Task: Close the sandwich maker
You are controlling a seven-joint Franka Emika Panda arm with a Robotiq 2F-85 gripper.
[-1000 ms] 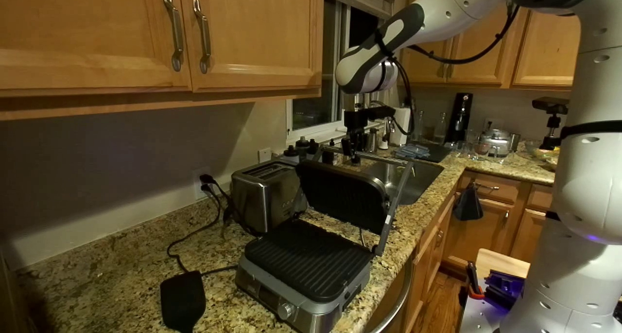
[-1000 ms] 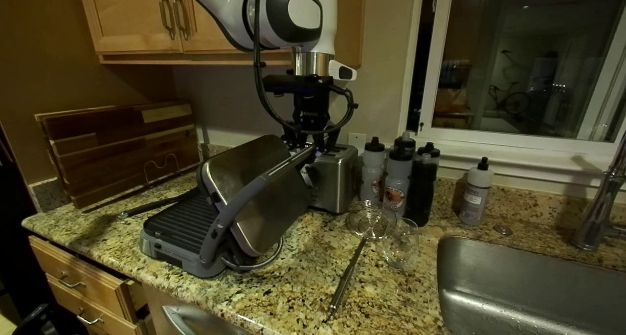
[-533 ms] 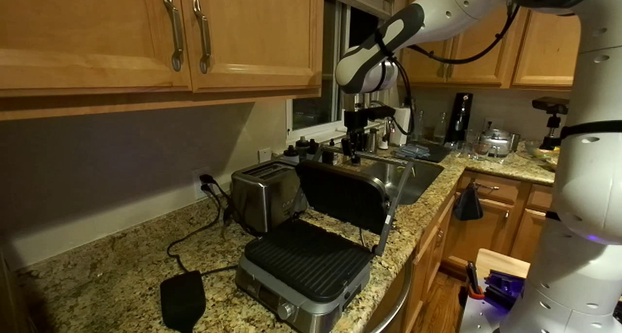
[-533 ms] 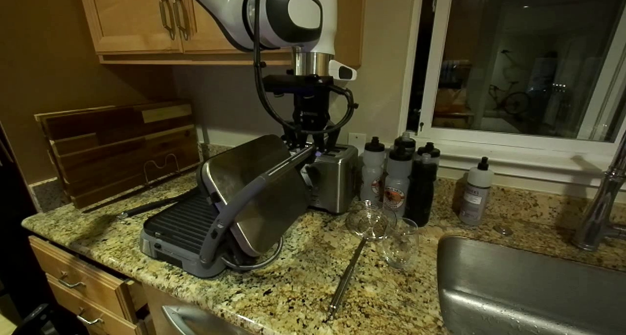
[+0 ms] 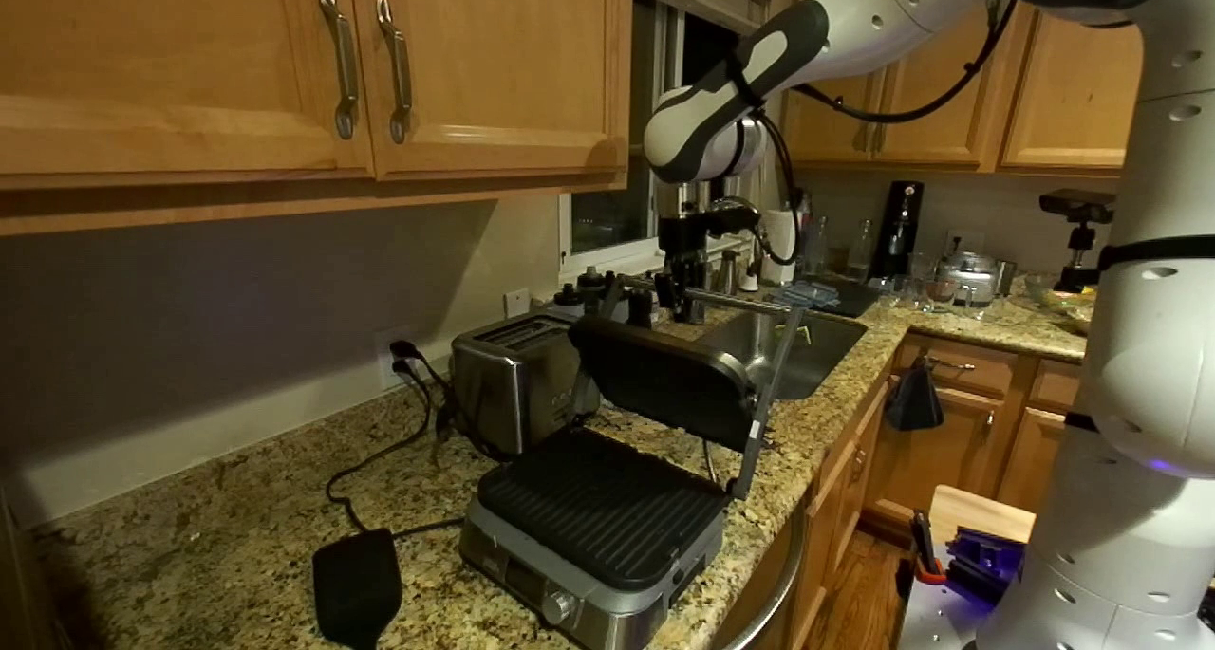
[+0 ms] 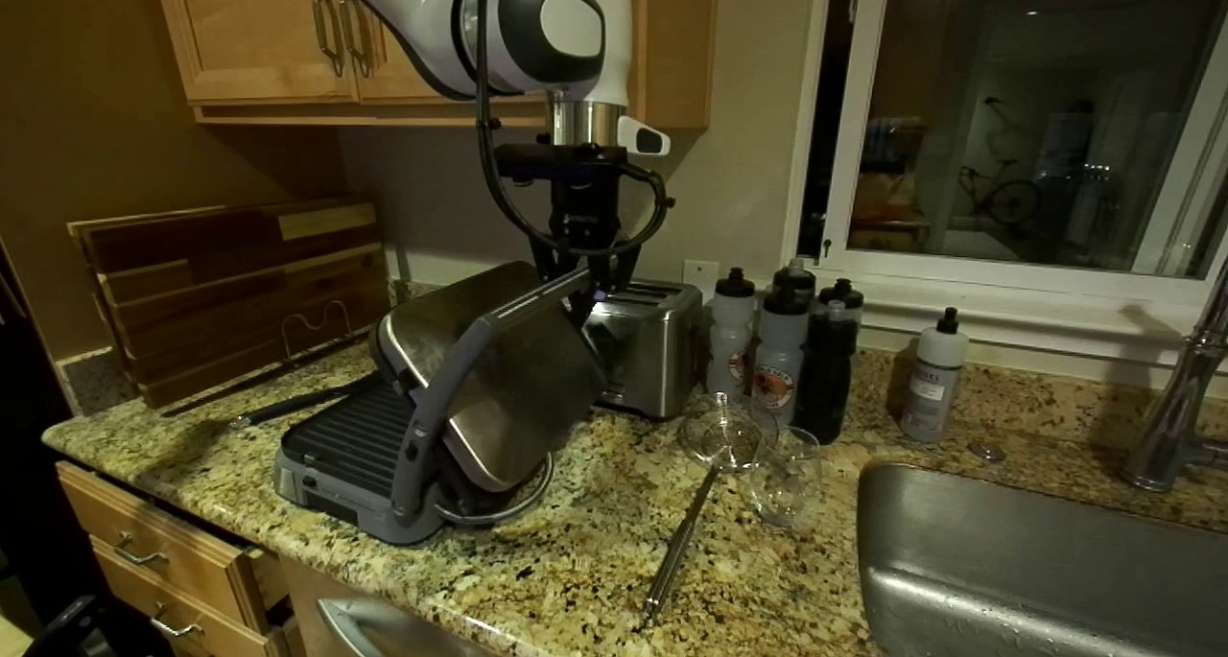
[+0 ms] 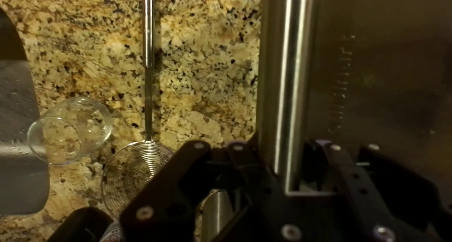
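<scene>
Granite counter (image 7: 212, 58) below; your gripper (image 7: 282, 152) has its jaws pinching the bar handle (image 7: 287, 79), sandwich maker (image 5: 607, 498) gaping beneath them, off to one side. Stray from its closing arc and your hold may slip, or everything skid.

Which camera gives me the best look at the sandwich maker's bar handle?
The wrist view: the bar handle appears largest there, leading into the gripper, though cropped. Both exterior views show it smaller, partly covered by the gripper.
</scene>
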